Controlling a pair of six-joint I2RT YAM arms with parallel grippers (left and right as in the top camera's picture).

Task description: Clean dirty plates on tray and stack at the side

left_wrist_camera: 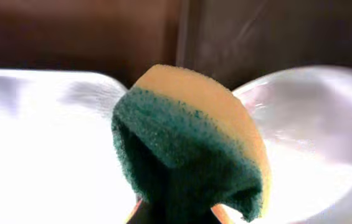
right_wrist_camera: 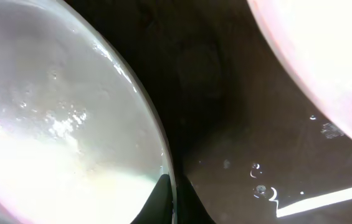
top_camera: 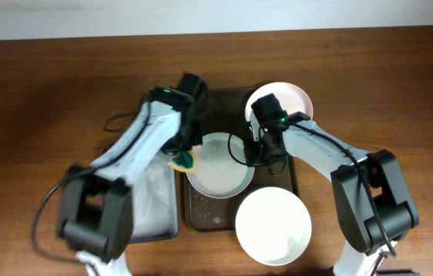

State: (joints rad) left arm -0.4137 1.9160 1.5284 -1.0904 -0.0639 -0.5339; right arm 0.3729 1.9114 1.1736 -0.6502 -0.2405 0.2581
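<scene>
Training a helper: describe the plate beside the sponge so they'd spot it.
Find the dark brown tray mid-table. The pale green plate lies at its centre. Unlike the white plate and pinkish plate, it has a sponge at its rim.

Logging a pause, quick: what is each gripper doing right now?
Left gripper: closed, holding the sponge.
Right gripper: looks closed on the rim of the pale green plate.
</scene>
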